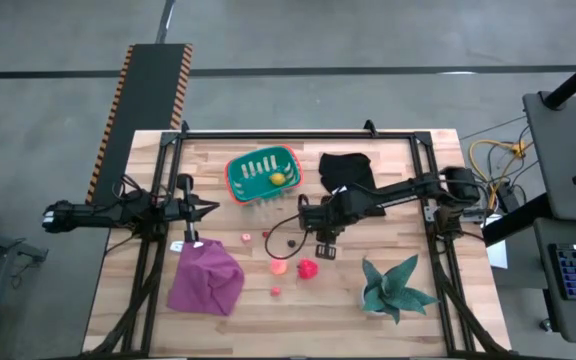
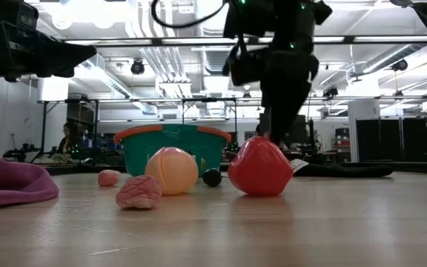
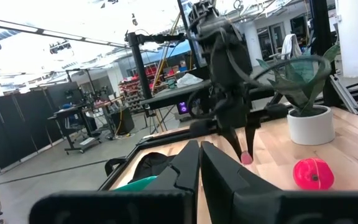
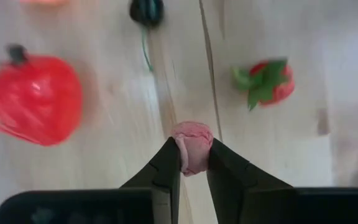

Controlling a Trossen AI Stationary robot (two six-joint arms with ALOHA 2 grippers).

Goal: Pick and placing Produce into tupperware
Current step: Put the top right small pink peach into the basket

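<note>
Wooden desk (image 1: 408, 310) fills my overhead frame, grey floor around it. Purple cloth (image 1: 206, 280) lower left, black cloth (image 1: 346, 168) upper centre, teal plant (image 1: 395, 287) lower right. Tupperware (image 1: 264, 173) upper centre, yellow piece (image 1: 278, 179) inside. Left jaws (image 1: 212, 208) parked at left of centre, closed, nothing held. I see right jaws (image 4: 193, 163) frame centre, pinched on small pink produce (image 4: 191, 145) above desk. Big red fruit (image 1: 308, 268), orange piece (image 1: 279, 266), strawberry (image 4: 266, 81) and dark berry (image 4: 146, 11) loose near centre.
</note>
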